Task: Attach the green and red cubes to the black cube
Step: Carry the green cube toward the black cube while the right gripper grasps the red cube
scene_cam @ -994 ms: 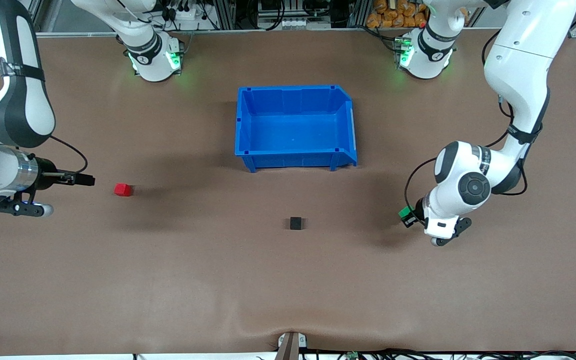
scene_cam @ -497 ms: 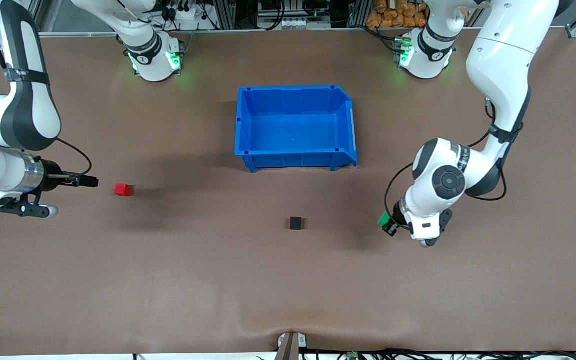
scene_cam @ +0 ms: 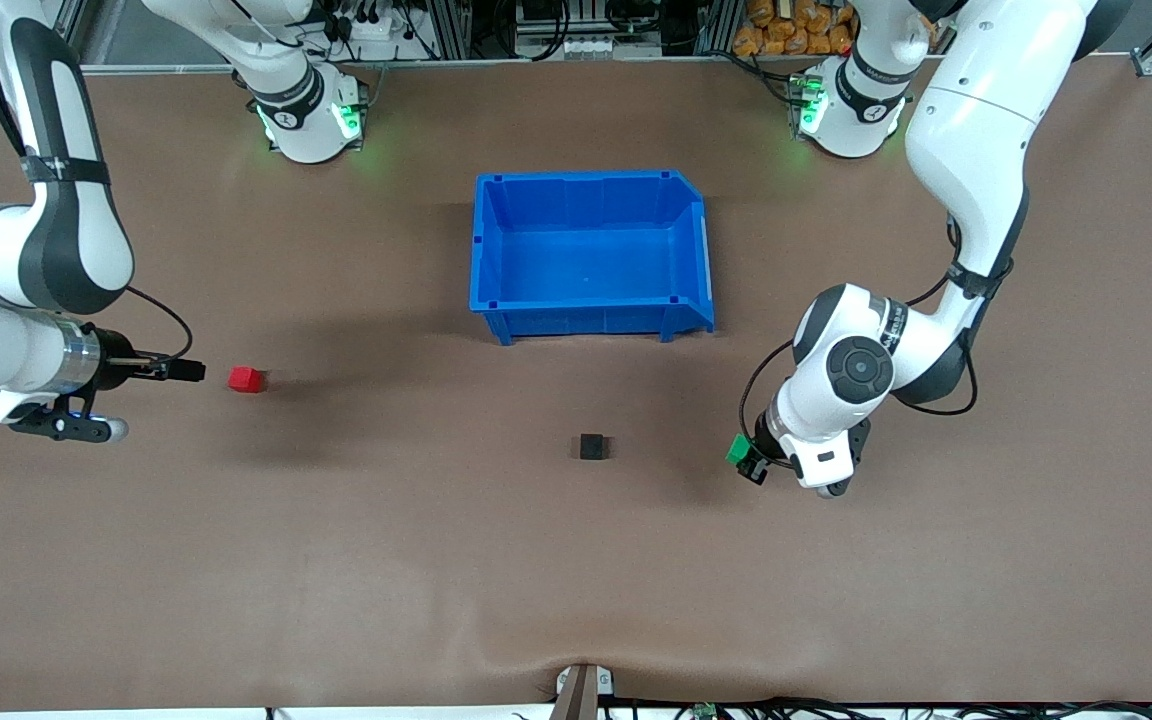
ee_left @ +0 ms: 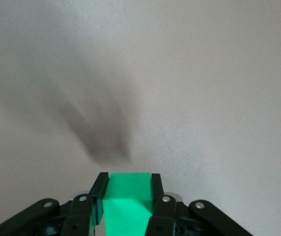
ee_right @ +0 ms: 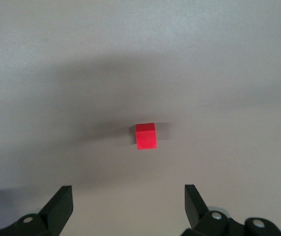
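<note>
Green cube (scene_cam: 737, 449) clamped in the left gripper (scene_cam: 748, 460), held off the brown counter (scene_cam: 436, 560), over bare surface toward the left arm's end; left wrist view shows the green cube (ee_left: 126, 201) pinched between both fingers (ee_left: 99, 196), a dark shadow on the counter just ahead of them. Black cube (scene_cam: 592, 446) sits on the counter ahead of the left gripper, well apart from it, toward the middle of the counter. Blue bin (scene_cam: 591, 190) stands farther from the front camera than the black cube, near the counter's centre, not touching any cube

Right gripper (scene_cam: 186, 371) high over the counter at the right arm's end, fingers spread apart, holding nothing. Red cube (scene_cam: 246, 379) lies on the counter just ahead of the right gripper's tips, apart from them; in the right wrist view the red cube (ee_right: 146, 135) is centred between and ahead of the two open fingers (ee_right: 61, 204), casting a shadow to one side. Red cube is well apart from the black cube, black cube lies between the two grippers, a bit nearer to the left one. All three cubes are separate, none joined
</note>
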Robot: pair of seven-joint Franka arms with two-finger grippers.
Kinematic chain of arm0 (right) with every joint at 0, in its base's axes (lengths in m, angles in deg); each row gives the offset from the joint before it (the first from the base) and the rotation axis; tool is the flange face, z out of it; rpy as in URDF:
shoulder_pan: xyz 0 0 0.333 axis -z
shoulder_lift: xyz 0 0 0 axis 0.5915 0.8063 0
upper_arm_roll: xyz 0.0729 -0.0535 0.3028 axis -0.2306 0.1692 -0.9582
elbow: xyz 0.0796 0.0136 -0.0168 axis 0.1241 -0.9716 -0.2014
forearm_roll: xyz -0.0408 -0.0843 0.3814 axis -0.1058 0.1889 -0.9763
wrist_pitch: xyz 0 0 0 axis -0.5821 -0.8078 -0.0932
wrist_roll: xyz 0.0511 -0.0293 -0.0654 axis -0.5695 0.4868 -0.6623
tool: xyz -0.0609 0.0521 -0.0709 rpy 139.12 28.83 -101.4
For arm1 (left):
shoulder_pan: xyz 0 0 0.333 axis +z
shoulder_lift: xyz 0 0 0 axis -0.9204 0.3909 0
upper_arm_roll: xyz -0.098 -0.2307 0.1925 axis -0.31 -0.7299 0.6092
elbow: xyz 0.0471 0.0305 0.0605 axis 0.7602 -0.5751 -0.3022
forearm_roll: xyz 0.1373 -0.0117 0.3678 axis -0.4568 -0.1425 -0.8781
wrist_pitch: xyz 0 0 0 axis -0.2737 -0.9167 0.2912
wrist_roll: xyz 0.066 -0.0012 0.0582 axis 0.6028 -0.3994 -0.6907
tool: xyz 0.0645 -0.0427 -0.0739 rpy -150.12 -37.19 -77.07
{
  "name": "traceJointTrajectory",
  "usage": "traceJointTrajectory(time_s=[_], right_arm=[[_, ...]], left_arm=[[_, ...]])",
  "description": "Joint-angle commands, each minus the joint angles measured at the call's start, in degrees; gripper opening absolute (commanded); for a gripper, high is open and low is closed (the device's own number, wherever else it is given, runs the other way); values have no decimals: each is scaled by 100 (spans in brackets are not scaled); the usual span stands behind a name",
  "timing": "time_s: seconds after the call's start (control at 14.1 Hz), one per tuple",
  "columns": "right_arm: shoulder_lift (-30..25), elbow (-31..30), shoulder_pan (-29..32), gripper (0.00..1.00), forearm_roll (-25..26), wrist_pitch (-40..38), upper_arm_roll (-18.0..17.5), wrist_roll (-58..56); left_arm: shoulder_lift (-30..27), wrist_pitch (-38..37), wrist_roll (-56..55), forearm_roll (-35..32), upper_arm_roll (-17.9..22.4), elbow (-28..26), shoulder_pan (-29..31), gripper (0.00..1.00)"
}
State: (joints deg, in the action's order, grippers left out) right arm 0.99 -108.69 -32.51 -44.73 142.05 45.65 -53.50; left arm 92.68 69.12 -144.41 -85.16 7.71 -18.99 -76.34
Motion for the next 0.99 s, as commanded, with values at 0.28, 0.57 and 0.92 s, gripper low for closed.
traceJointTrajectory(time_s=[0.28, 0.57, 0.92], right_arm=[[-12, -269, 152, 100, -143, 303, -89, 21], [207, -278, 231, 100, -152, 409, -89, 21], [225, -339, 214, 100, -152, 418, -89, 21]], left_arm=[[716, -199, -1050, 369, 54, 1015, -593, 0], [988, -199, -2061, 404, 72, 1394, -761, 0], [1164, -77, -2527, 395, 89, 1482, -980, 0]])
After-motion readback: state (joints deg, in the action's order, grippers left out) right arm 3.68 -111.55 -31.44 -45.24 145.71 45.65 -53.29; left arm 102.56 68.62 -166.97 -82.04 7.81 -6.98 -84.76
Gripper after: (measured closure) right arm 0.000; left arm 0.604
